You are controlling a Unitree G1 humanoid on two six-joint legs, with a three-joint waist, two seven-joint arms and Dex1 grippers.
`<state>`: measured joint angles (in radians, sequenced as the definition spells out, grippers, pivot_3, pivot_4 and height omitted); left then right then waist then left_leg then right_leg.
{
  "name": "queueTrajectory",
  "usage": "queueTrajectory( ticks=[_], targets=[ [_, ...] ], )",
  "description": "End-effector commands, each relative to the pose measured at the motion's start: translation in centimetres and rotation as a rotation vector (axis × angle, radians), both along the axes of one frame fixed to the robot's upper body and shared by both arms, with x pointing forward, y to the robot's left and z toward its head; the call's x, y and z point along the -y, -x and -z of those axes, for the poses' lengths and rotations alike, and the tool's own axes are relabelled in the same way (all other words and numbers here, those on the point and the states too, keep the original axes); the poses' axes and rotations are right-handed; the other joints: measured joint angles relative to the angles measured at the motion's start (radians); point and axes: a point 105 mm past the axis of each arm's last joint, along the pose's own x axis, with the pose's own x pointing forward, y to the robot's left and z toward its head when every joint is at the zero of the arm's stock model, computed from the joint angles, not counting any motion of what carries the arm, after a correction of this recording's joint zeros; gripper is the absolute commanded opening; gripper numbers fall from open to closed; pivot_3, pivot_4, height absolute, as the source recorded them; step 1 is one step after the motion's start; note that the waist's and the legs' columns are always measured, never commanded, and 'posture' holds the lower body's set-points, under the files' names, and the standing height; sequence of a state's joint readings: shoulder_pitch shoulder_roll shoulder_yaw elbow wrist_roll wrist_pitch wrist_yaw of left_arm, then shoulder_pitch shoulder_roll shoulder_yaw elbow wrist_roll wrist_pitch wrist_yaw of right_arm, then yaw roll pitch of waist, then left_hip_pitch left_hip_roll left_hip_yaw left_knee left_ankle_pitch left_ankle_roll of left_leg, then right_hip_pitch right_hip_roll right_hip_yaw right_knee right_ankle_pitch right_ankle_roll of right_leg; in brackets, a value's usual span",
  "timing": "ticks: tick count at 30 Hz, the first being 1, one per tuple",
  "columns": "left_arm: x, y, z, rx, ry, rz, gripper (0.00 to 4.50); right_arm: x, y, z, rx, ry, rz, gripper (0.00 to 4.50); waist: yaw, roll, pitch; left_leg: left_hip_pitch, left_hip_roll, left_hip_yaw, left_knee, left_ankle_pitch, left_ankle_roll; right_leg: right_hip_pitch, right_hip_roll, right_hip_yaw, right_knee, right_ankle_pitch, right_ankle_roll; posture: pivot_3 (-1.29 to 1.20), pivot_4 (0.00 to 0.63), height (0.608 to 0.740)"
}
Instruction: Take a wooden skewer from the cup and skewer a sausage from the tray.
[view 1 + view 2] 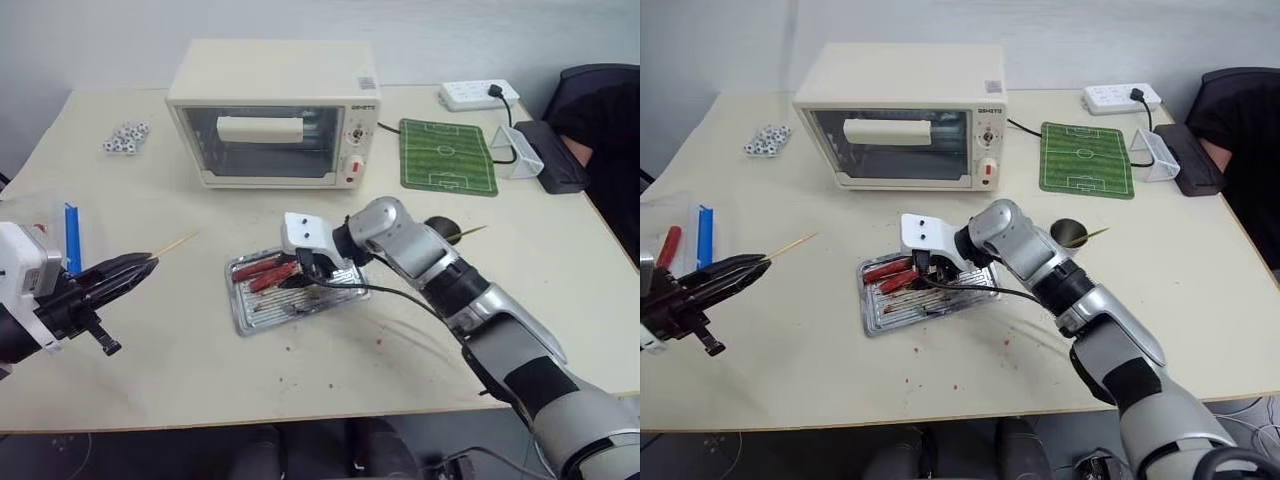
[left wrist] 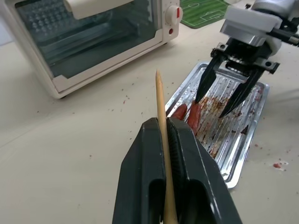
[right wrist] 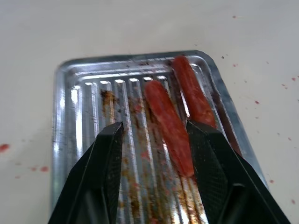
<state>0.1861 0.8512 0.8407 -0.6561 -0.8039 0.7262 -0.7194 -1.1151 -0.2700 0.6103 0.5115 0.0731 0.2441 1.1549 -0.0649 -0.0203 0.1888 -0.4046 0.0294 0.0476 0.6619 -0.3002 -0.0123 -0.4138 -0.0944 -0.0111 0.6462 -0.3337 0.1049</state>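
- The wooden skewer (image 2: 161, 122) is clamped between the closed fingers of the left gripper (image 1: 140, 264), its pointed end sticking out past the fingertips toward the toaster oven; the gripper hovers over the table's left edge, well apart from the tray.
- The right gripper (image 3: 155, 133) hangs over the tray (image 1: 247, 313) with its two black fingers parted and nothing between them gripped; in the right wrist view one sausage lies in the gap between the fingers, close to one of them.
- A sausage (image 3: 168, 126) lies on the ribbed floor of the tray, and a second sausage (image 3: 193, 96) lies just beside it, closer to the tray's side wall; both are red-brown and roughly parallel.
- The tray floor carries brown grease stains, and the tray sits near the middle of the table, closer to the front edge than the oven is.
- The cup (image 1: 1068, 234) stands on the table just behind the right forearm, with another skewer (image 1: 1098, 234) leaning out of it toward the right edge.
- A cream toaster oven (image 1: 272, 115) stands behind the tray, its glass door shut.
- A green football-pitch mat (image 1: 447, 155) lies to the right of the oven, and a white power strip (image 1: 479, 95) sits at the back edge.
- Small black-and-white balls (image 1: 126, 138) are clustered near the table's back left corner.
- A clear plastic box (image 1: 680, 235) with a blue item inside rests at the left edge.
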Motion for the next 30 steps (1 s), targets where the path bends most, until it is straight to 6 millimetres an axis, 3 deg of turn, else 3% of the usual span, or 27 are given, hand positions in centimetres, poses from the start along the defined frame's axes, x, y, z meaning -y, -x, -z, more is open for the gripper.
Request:
queueTrajectory(
  ticks=[1, 21, 24, 27, 30],
  targets=[
    [0.3, 0.0, -0.7, 0.043, -0.009, 0.005, 0.00, -0.8, -0.5, -0.7, 0.062, -0.012, -0.023, 2.16, -0.003, 0.000, 0.000, 0.000, 0.000, 0.000, 0.000, 0.000, 0.000, 0.000, 0.000, 0.000, 0.000, 0.000, 0.000, 0.00, 0.150, 0.740],
    [0.5, -0.5, -1.5, 0.077, -0.003, 0.000, 0.00, -2.7, -1.1, 0.9, 0.053, 0.014, -0.044, 2.16, -0.019, 0.000, 0.000, 0.000, 0.000, 0.000, 0.000, 0.000, -0.001, 0.000, -0.002, -0.006, 0.006, 0.000, -0.001, 0.00, 0.150, 0.740],
    [0.5, -0.4, -1.5, 0.079, -0.003, -0.001, 0.00, -2.7, -1.1, 1.1, 0.043, 0.018, -0.047, 1.59, -0.020, 0.000, 0.000, 0.000, 0.000, 0.000, 0.000, 0.000, -0.002, 0.000, -0.002, -0.006, 0.006, 0.000, -0.001, 0.00, 0.150, 0.740],
    [0.5, -0.4, -1.5, 0.081, -0.002, -0.004, 0.00, -2.7, -1.2, 1.1, 0.042, 0.019, -0.046, 0.61, -0.019, 0.000, 0.000, 0.000, 0.000, 0.000, 0.000, 0.000, -0.002, 0.000, -0.002, -0.006, 0.006, 0.000, -0.001, 0.00, 0.150, 0.740],
    [0.4, -0.4, -1.5, 0.083, -0.001, -0.006, 0.00, -2.8, -1.3, 1.1, 0.038, 0.015, -0.040, 0.61, -0.019, 0.000, 0.000, 0.001, 0.000, 0.000, 0.000, 0.000, -0.002, 0.000, -0.002, -0.006, 0.007, 0.000, -0.001, 0.00, 0.150, 0.740]
  ],
)
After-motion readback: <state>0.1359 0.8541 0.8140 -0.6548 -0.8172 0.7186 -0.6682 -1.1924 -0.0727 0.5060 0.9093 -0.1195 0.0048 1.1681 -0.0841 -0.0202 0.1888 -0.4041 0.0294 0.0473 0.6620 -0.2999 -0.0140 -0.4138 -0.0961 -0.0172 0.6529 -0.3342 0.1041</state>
